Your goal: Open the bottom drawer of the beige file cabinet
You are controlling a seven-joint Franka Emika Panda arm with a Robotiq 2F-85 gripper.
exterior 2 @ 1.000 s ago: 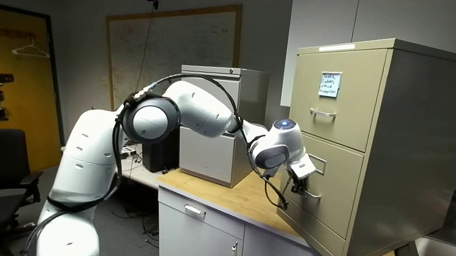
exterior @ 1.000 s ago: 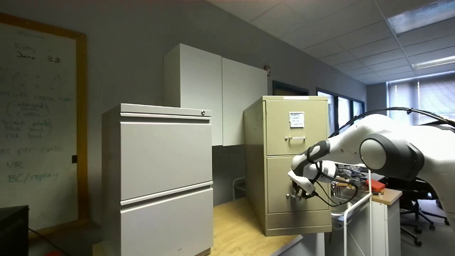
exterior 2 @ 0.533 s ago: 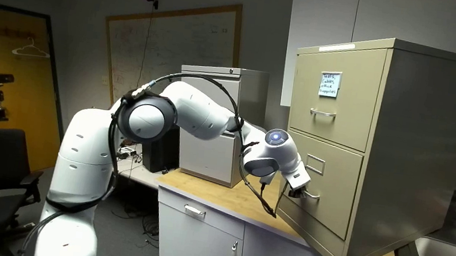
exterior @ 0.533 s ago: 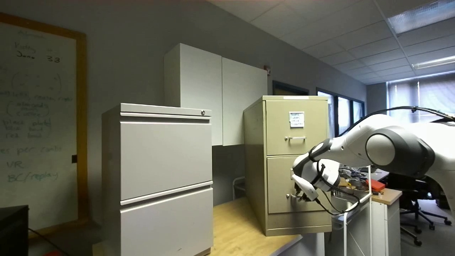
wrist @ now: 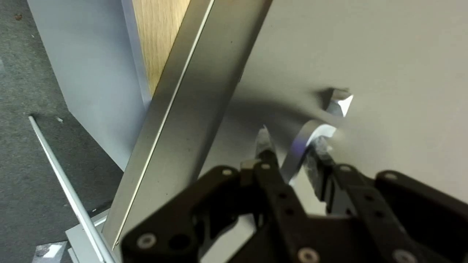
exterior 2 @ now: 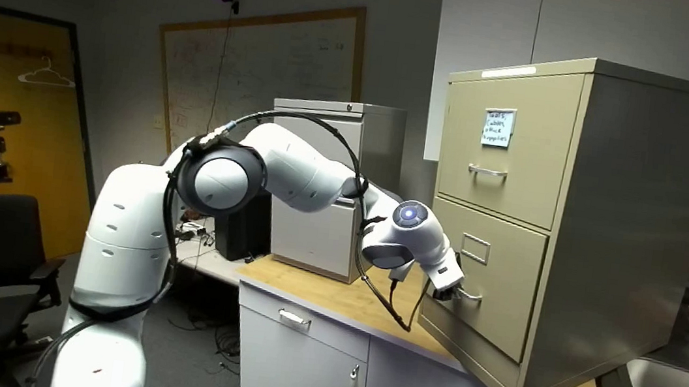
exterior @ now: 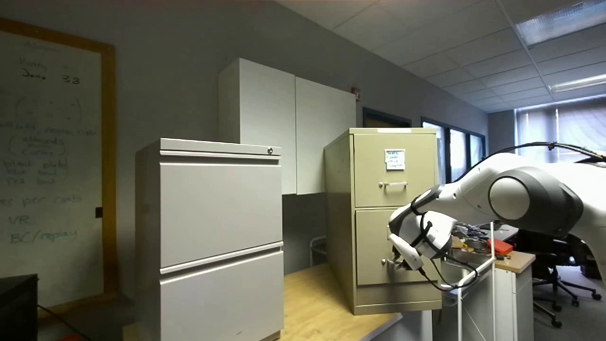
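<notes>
beige file cabinet (exterior 2: 633,222) at right, upper label (exterior 2: 498,127) "tools, cables, office supplies", bottom drawer (exterior 2: 504,282) barely ajar, tool (wrist: 292,137) closed around its handle (wrist: 299,148)

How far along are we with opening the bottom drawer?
Done: in the wrist view, the gripper is shut astride the handle. In hand: apparently the pull; the bottom drawer looks ajar by a sliver at most, with a dark line along its edge. Left: nearly the whole opening. Its front stands almost flush with the beige file cabinet, and no drawer interior shows.
</notes>
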